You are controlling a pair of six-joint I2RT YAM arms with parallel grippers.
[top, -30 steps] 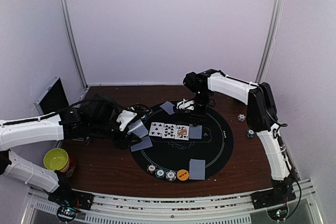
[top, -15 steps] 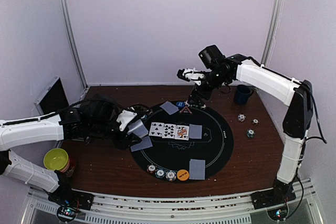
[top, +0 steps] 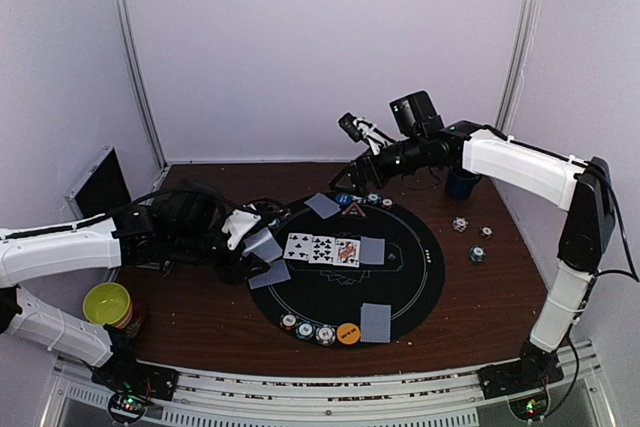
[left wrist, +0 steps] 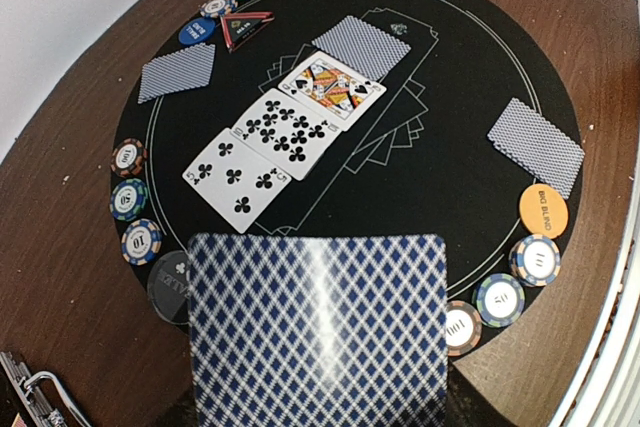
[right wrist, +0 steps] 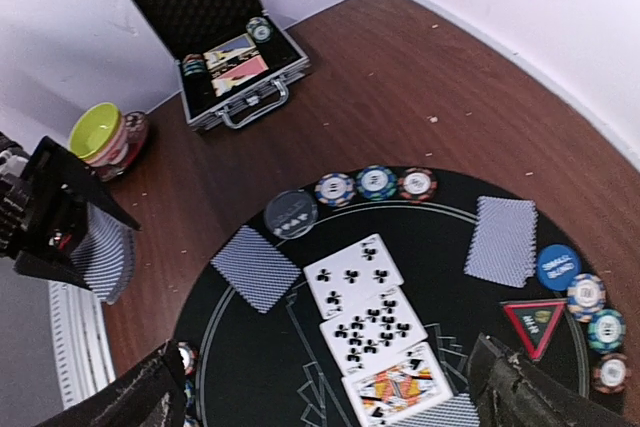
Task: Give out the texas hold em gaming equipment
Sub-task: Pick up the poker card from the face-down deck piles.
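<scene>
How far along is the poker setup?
Mostly laid out: three face-up cards sit centred on the black mat, and chips, the orange button and a face-down card mark the near seat. In hand: the left gripper holds the deck; the right gripper hangs open, empty. Probably left: loose chips on the wooden table.

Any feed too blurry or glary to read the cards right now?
Left wrist: held card fills the foreground, blurred, with a pale glare streak; face-up cards beyond are sharp. Right wrist: tool fingers dark and soft at the corners, mat crisp. Top external: soft, card faces barely readable.
</scene>
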